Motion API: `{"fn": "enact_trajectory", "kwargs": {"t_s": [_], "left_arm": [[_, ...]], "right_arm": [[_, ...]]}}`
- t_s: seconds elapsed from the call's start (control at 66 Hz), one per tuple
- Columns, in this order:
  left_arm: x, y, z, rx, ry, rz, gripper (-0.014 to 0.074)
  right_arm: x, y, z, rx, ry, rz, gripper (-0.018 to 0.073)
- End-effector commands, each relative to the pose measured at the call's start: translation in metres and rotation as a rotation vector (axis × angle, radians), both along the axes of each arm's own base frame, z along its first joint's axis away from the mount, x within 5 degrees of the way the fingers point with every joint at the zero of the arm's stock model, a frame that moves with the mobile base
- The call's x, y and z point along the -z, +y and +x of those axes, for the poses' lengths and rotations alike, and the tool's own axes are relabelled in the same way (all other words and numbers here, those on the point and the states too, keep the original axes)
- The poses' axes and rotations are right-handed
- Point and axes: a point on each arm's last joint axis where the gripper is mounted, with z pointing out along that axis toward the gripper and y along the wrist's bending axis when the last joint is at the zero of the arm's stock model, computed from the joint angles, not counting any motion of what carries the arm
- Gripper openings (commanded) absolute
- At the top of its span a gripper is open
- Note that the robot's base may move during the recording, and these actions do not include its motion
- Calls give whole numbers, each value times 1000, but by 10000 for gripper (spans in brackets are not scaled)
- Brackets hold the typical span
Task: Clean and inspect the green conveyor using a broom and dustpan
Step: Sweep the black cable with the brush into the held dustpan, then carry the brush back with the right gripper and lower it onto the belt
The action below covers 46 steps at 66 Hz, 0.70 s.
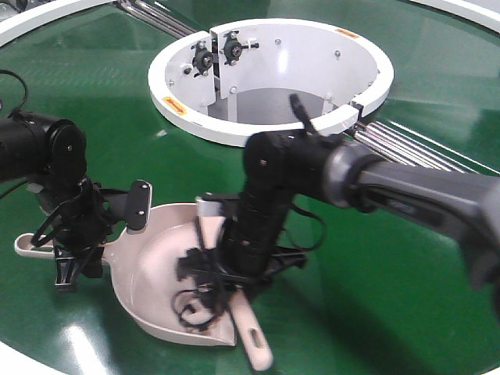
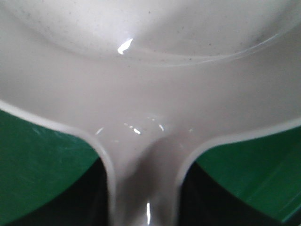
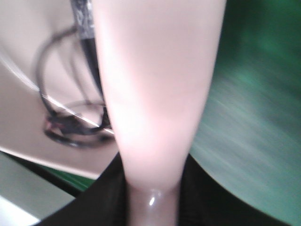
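The beige-pink dustpan (image 1: 152, 266) rests on the green conveyor (image 1: 375, 258) at the front left. My left gripper (image 1: 76, 251) is shut on its handle, and in the left wrist view the pan's neck (image 2: 146, 155) runs between the dark fingers (image 2: 84, 202). The broom (image 1: 248, 328) leans over the pan's right side, its slim handle pointing toward me. My right gripper (image 1: 238, 262) is shut on it, and in the right wrist view the broom's flat back (image 3: 155, 84) fills the middle. A black tangle of wire (image 1: 191, 293) lies inside the pan near the broom's bristles.
The white ring-shaped opening (image 1: 176, 105) stands behind both arms at the back centre. Metal rollers (image 1: 406, 144) run off to its right. A white rim (image 1: 47, 19) curves along the far left edge. The right arm (image 1: 406, 187) stretches in from the right side.
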Motion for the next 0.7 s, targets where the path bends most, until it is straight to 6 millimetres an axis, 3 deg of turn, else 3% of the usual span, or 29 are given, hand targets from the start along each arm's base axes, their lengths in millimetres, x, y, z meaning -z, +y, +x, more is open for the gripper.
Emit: {"fn": "enact_trajectory", "kwargs": {"t_s": [0.0,0.152,0.334,0.485,0.682], "left_arm": [[-22,-4,0,-18,-64,-46,-7],[-22,-4,0,-18,-64,-46,-7],[-22,-4,0,-18,-64,-46,-7],[-22,-4,0,-18,-64,-46,-7],[-22,-4,0,-18,-64,-46,-7]], "right_arm": [[-36,18,0,-55,-14,116,-5],[-49,27,5,-67,-64,150,-5],[-64,19,6,-83,-144,119,-5],[-85,2,8,-83,-276,27,-1],[-121,-38,20,-15,-410,-15,-1]]}}
